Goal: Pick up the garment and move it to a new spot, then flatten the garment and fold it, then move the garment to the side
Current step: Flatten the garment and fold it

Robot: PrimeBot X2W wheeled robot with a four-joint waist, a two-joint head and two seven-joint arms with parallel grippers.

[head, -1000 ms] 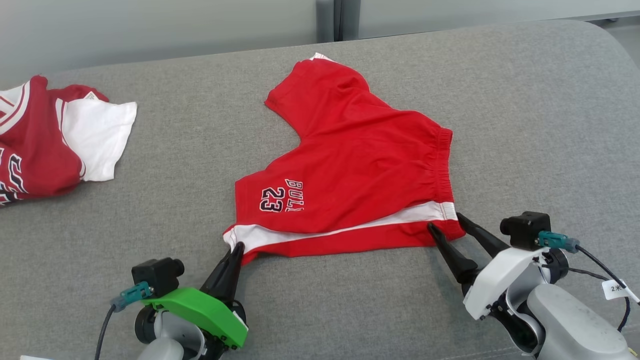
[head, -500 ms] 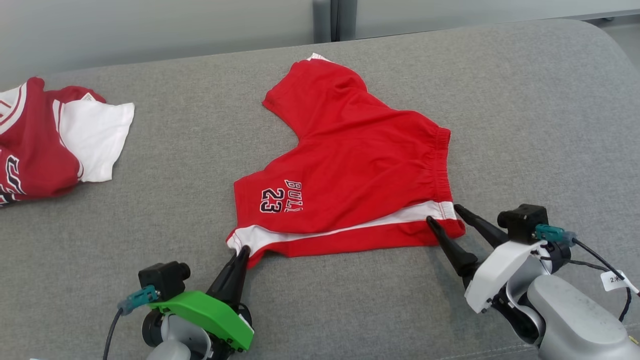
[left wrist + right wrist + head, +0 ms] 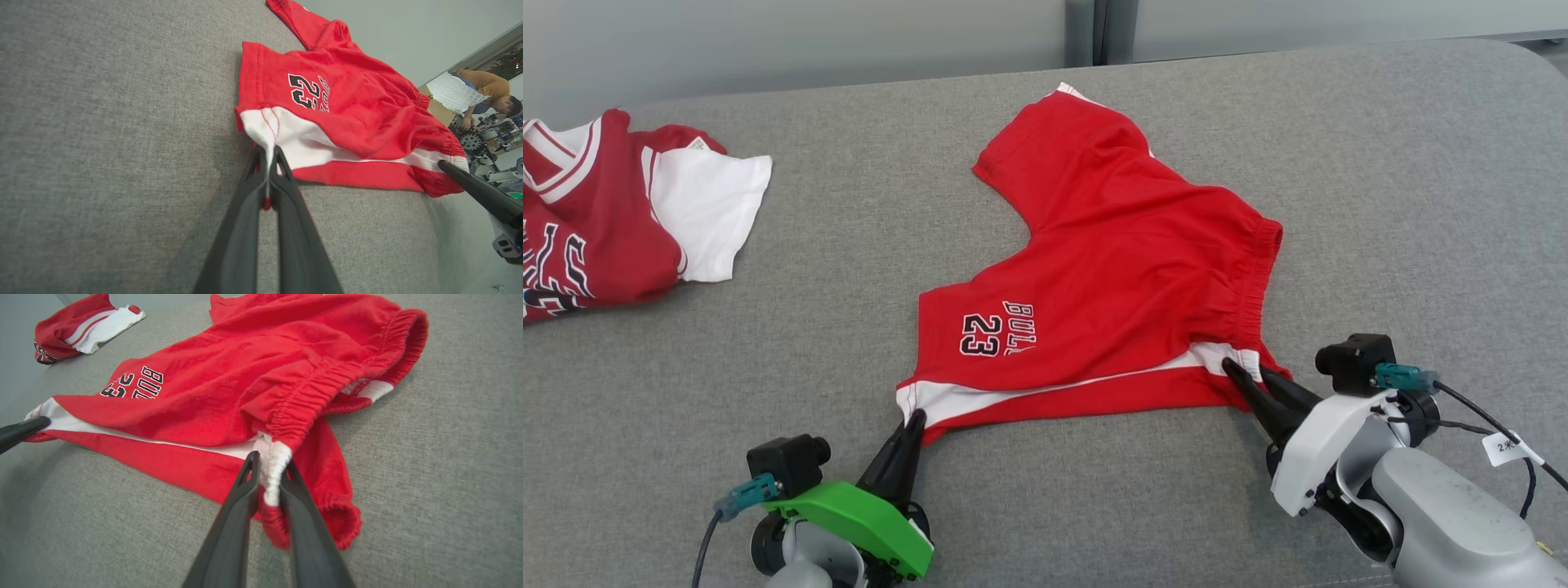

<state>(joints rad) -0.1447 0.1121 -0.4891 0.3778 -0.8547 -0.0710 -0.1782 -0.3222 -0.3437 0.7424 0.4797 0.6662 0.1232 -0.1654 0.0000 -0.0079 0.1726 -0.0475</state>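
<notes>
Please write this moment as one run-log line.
left gripper: shut on red shorts, hem corner | right gripper: closing on red shorts, waistband end | red shorts: on grey surface

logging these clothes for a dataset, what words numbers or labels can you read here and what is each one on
"23": black and white number on a leg of the red fabric shorts.
"BUL": lettering beside that number; later letters run under a fold.
Dark lettering on the red and white jersey at the left: cut off, unreadable.
The white paper tag at the lower right of the head view: starts "2", rest too small.
</notes>
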